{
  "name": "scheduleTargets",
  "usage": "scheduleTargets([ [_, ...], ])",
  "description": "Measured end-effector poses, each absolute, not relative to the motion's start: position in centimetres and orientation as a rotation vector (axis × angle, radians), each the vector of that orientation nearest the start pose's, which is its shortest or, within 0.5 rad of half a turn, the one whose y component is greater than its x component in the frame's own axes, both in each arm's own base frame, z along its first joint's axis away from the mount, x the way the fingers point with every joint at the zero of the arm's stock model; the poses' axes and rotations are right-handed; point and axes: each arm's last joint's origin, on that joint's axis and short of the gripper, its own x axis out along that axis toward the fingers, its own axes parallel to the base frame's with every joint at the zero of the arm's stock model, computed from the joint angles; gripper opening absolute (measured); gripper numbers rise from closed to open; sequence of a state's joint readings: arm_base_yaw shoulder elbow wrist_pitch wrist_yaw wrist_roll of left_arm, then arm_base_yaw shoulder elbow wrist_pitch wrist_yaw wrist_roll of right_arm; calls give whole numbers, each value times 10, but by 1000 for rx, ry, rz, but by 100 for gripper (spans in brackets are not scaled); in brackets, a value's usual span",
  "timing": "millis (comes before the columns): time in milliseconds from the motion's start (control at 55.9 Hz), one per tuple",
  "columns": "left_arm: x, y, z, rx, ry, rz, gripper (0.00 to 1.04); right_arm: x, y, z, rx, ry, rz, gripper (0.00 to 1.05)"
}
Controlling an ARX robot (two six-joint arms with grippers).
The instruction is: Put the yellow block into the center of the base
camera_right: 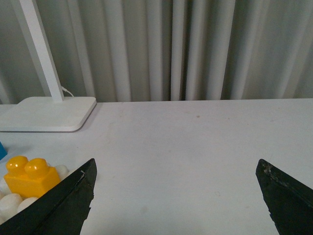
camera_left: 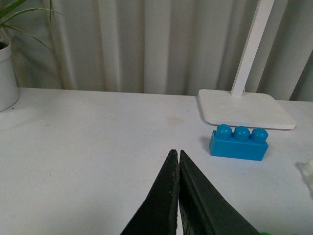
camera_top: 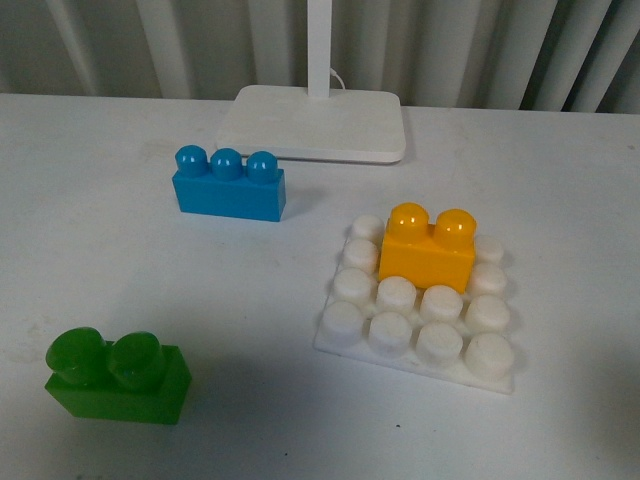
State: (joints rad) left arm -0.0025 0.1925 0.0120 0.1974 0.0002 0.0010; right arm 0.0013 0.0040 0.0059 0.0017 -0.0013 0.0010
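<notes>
The yellow block (camera_top: 427,247) stands upright on the white studded base (camera_top: 420,308), over the middle columns of its back rows. No gripper shows in the front view. The right wrist view catches the yellow block (camera_right: 28,176) on the base (camera_right: 10,202) beside one finger, well apart from my right gripper (camera_right: 176,169), which is open with only bare table between its fingers. My left gripper (camera_left: 176,156) is shut on nothing and hangs over bare table, short of the blue brick (camera_left: 239,142).
A blue three-stud brick (camera_top: 230,183) lies left of the base. A green two-stud brick (camera_top: 116,375) sits at the near left. The lamp stand plate (camera_top: 314,121) is behind. A white plant pot (camera_left: 7,74) stands far off in the left wrist view. Curtains close the back.
</notes>
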Motion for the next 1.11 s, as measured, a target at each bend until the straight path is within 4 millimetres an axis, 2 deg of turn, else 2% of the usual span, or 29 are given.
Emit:
scheduleTargets([
  [215, 98, 0, 168, 1, -9, -3, 4, 98, 0, 165, 1, -4, 2, 96],
  [447, 97, 0, 168, -2, -9, -3, 6, 98, 0, 165, 1, -4, 3, 96],
  [536, 97, 0, 168, -2, -9, -3, 26, 98, 0, 165, 1, -4, 3, 96],
  [947, 97, 0, 168, -1, -10, -3, 99, 98, 0, 165, 1, -4, 3, 96],
  [1108, 97, 0, 168, -2, -10, -3, 98, 98, 0, 165, 1, -4, 3, 96],
])
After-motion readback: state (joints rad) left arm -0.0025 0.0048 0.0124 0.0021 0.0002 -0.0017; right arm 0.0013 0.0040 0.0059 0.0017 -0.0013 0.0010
